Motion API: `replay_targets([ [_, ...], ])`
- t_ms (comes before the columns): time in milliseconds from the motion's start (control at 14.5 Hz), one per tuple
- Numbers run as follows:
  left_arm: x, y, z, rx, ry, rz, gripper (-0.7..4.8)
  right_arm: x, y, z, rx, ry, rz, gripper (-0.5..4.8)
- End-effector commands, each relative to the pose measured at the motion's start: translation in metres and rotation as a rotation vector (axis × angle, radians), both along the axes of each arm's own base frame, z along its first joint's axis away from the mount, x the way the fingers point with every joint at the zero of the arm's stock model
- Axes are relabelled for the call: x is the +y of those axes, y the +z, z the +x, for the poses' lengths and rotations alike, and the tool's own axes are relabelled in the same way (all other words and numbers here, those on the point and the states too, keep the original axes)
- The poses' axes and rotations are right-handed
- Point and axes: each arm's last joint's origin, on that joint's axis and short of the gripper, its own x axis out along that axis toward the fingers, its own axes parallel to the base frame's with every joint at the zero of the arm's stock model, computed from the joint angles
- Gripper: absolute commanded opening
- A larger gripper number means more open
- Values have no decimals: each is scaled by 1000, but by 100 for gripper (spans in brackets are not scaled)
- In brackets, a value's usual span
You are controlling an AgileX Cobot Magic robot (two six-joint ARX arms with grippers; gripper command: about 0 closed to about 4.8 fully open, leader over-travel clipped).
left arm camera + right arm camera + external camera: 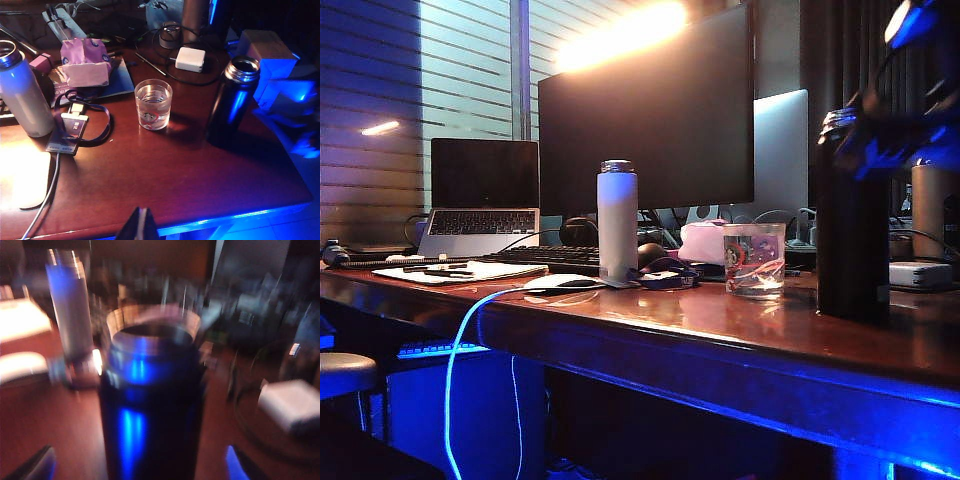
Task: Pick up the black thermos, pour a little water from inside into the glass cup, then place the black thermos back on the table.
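Observation:
The black thermos [853, 232] stands upright on the table [720, 335] at the right, its lid off and its metal rim [242, 69] showing. In the right wrist view the thermos [150, 405] is close and blurred. My right gripper [137, 467] is open, with one finger [37, 465] on each side of the thermos and a gap between them and it. The glass cup [754, 260] [153, 104] stands to the thermos's left with water in it. My left gripper [141, 226] is shut and empty at the table's front edge.
A white bottle [617, 220] [22, 95] stands left of the cup, beside a lanyard badge [67, 135] and a mouse [560, 283]. Behind are a monitor [650, 110], a laptop [483, 195], a keyboard [545, 257], a pink pack [84, 62] and a white charger [190, 59].

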Motion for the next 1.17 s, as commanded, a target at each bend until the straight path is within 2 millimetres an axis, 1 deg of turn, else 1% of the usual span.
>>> replay_targets([
  [69, 0, 3, -1, -13, -4, -10, -3, -5, 15, -21, -39, -1, 0, -12],
  [138, 0, 3, -1, -13, -4, -10, -3, -7, 19, -30, -19, -15, -3, -1],
  [275, 0, 3, -1, -13, -4, -9, -3, -12, 23, -48, 41, -50, -22, -1],
  [413, 0, 3, -1, -13, -4, -9, -3, -18, 21, -65, 56, -102, -48, -1],
  [482, 0, 3, -1, -13, -4, -9, -3, -20, 17, -71, 68, -129, -52, -1],
  [688, 0, 3, -1, -13, -4, -9, -3, -27, -9, -90, 137, -154, -70, -1],
  [826, 0, 3, -1, -13, -3, -9, -3, -34, -23, -97, 194, -195, -74, -1],
  [894, 0, 3, -1, -13, -3, -9, -3, -37, -30, -101, 194, -215, -68, -1],
  [1170, 0, 3, -1, -13, -3, -9, -3, -47, -50, -110, 260, -298, -45, -1],
])
